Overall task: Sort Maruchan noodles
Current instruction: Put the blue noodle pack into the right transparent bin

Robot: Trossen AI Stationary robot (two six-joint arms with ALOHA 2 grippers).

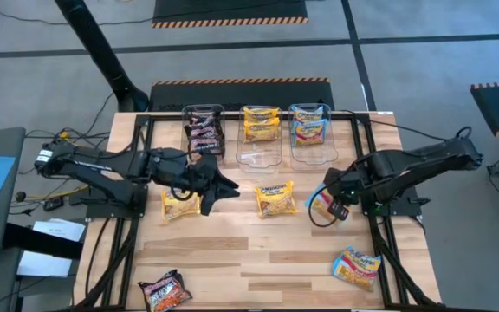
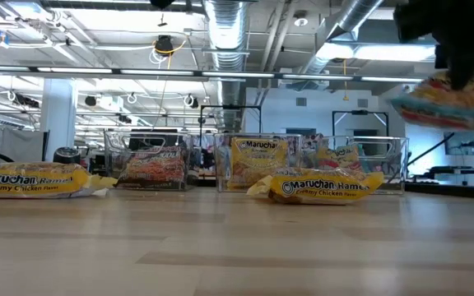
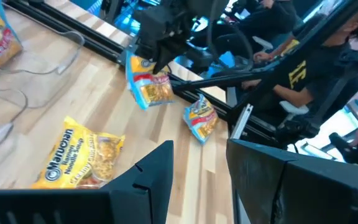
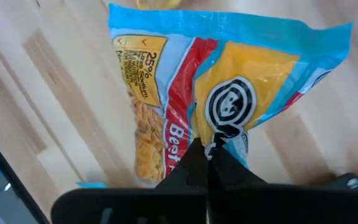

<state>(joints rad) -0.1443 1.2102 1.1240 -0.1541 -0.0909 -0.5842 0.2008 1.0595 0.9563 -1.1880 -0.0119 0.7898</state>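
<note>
Right gripper [image 4: 209,155] of mine pinches a light blue packet [image 4: 222,93] by its edge; it hangs off the table [image 1: 258,251]. Beyond it sit the three tubs [image 1: 258,130]. My left gripper [image 1: 219,186] hovers spread beside a yellow packet [image 1: 180,206].

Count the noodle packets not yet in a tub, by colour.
yellow-orange packets: 2
light blue packets: 2, one lying loose, one held in the right gripper
dark packet: 1
Total: 5
</note>
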